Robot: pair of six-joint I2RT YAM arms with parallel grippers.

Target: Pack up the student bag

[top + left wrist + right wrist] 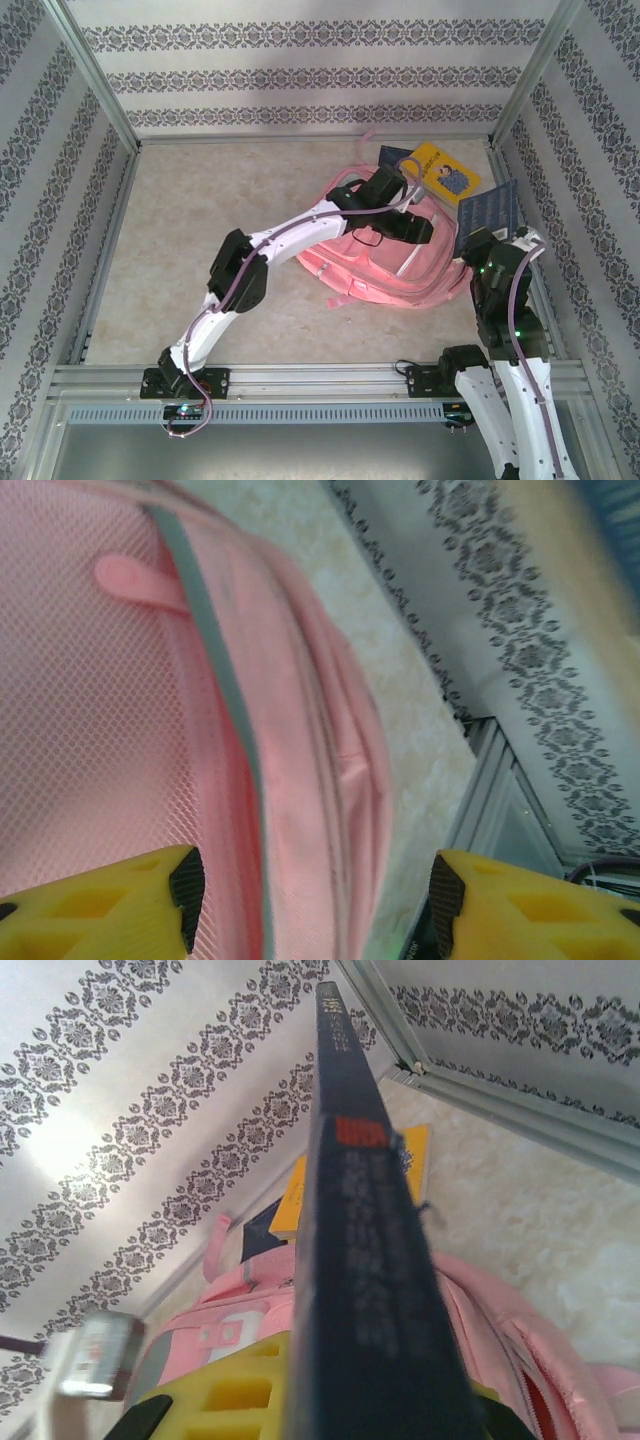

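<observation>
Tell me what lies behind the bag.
A yellow book and a dark blue item lie past the bag's far edge. The left arm hides whether they touch it.

Overhead view; wrist close-ups sharing bag [380, 272]

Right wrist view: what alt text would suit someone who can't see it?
A dark blue book, seen edge-on, stands clamped in the right claw. Below lies the pink student bag, with a yellow book beyond it by the patterned wall.
</observation>
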